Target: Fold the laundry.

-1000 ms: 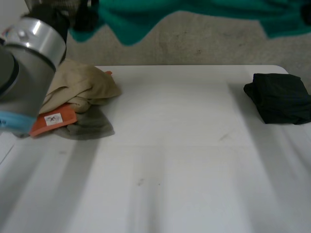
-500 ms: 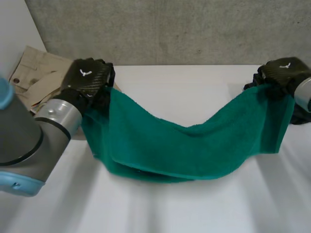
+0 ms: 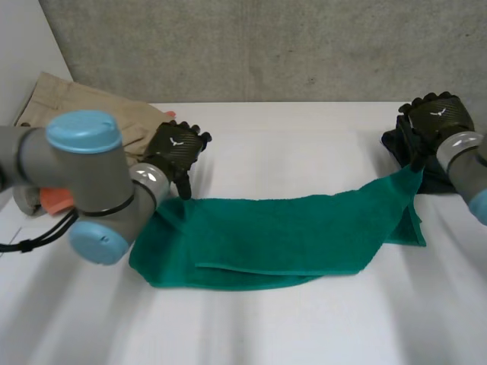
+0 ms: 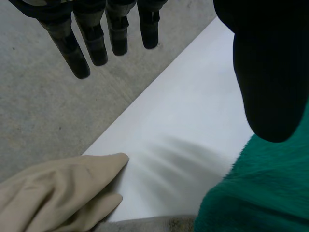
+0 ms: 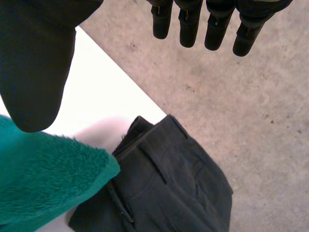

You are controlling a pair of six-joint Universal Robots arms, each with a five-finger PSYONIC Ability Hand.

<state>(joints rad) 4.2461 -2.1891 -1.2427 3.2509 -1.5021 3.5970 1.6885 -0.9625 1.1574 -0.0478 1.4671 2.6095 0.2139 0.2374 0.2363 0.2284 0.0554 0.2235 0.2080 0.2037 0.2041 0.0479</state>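
Towel [image 3: 281,236] now down on table [image 3: 304,327], left hand [image 3: 175,148] and right hand [image 3: 435,120] straight-fingered, empty, beside its ends.

towel [image 3: 281,236] on table [image 3: 289,327] centre | clothes pile [image 3: 76,106] left | folded trousers [image 5: 169,179] right

Bird emblem [image 3: 175,142] (left hand [image 3: 179,154], right hand [image 3: 435,125])

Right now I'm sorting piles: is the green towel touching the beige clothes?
Apart. The left wrist view shows bare white table between the green towel and the beige clothes.
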